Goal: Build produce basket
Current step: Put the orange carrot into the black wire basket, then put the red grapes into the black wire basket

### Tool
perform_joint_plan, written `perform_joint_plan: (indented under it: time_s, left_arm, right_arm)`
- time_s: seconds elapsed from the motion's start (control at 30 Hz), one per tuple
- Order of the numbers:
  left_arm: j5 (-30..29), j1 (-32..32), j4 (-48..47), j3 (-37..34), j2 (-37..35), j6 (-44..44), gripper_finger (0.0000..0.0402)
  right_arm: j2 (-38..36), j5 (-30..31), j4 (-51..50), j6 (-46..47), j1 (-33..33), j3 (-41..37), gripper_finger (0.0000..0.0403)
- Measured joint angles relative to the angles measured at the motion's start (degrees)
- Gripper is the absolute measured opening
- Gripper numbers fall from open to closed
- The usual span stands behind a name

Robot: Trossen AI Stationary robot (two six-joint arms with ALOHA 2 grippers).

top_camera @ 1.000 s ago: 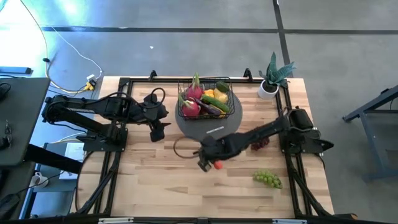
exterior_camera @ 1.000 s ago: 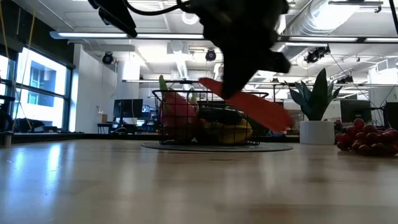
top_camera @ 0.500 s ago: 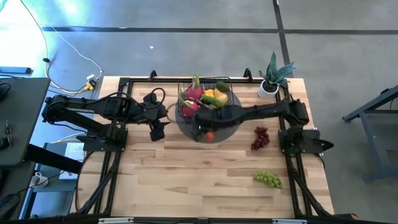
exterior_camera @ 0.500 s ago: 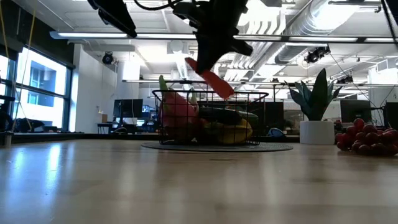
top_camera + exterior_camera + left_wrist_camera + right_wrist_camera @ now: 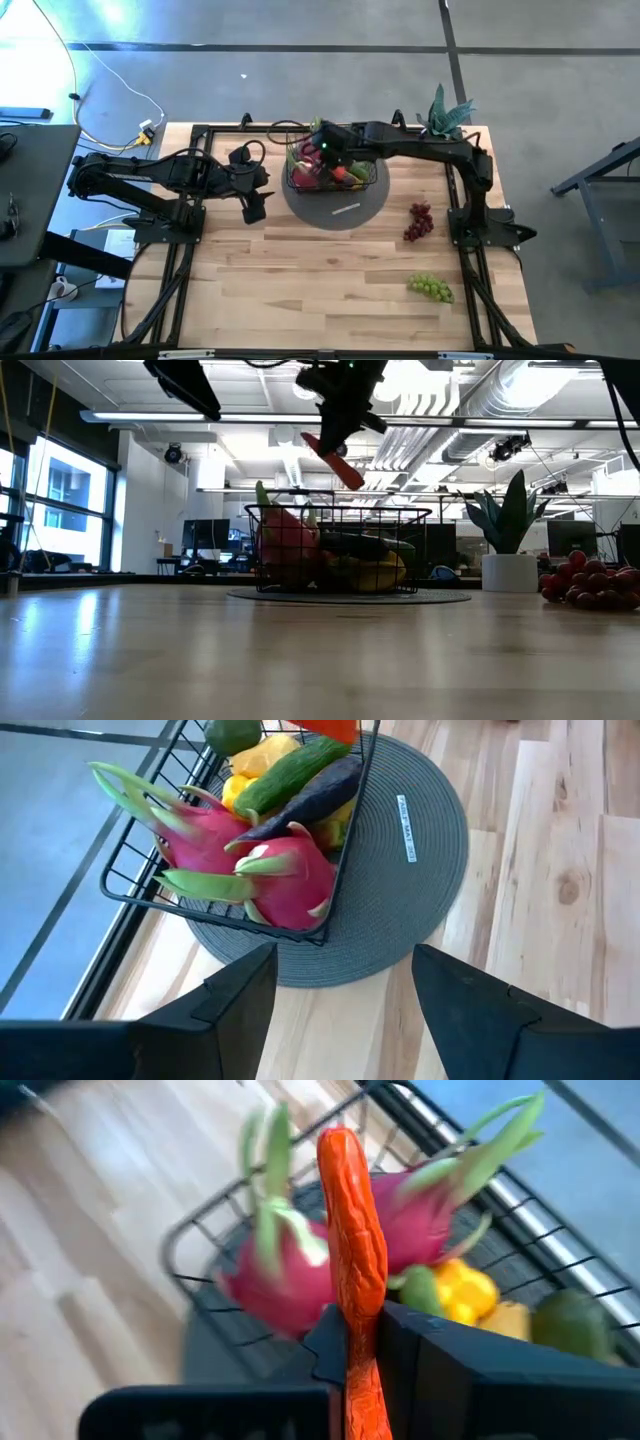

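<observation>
I see the red chilli (image 5: 357, 1280) pinched in my right gripper (image 5: 362, 1342), fingers clamped tight on it, most of the pepper sticking out past the tips. In the low view the chilli (image 5: 333, 460) hangs tilted in the air above the basket (image 5: 340, 550), not touching the wire. From the high view the right gripper (image 5: 328, 150) sits over the basket (image 5: 332, 160), arm reaching across from the right side of the table.

Basket is on the round grey mat (image 5: 345, 205), toward the far middle of the table (image 5: 300, 280). Already in it: two pink dragon fruits (image 5: 270, 870), a green cucumber (image 5: 295, 772), a purple eggplant (image 5: 315, 795), yellow pieces (image 5: 262, 755) and a round green fruit (image 5: 232, 734) at the far corner.

Still out on the table: red grapes (image 5: 418, 221) right of the mat, green grapes (image 5: 430, 288) nearer the front right edge, well apart from the basket.

My left gripper (image 5: 254, 208) waits just left of the mat, jaws part open, nothing between them; its fingers (image 5: 240, 1000) frame the basket in the left wrist view.

Potted plant (image 5: 440, 120) sits at the far right corner, white pot, beside the right arm.
</observation>
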Motion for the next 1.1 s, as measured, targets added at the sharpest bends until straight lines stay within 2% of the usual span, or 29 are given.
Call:
perform_joint_plan:
  time_s: [0.27, 0.37, 0.73, 0.9, 1.1]
  left_arm:
    - [-4.0, 0.0, 0.0, 0.0, 0.0, 0.0, 0.0223]
    - [-5.0, 0.0, 0.1, 0.0, 0.0, -0.1, 0.0223]
    - [-6.4, 0.0, 0.4, 0.0, 0.0, -0.2, 0.0223]
    - [-6.1, 0.0, 0.5, 0.0, 0.0, -1.9, 0.0223]
    - [-4.1, 0.0, 0.4, 0.0, 0.0, -2.2, 0.0223]
  right_arm:
    - [0.0, -0.1, -0.4, -6.4, -4.7, -3.8, 0.0007]
    - [0.0, -2.1, -0.1, -7.5, -5.8, -6.6, 0.0007]
    - [0.0, -3.7, 2.0, -7.6, -6.0, -14.2, 0.0009]
    - [0.0, -3.6, 3.4, -7.4, -6.2, -14.4, 0.0044]
    - [0.0, -3.7, 3.9, -5.9, -6.2, -14.4, 0.012]
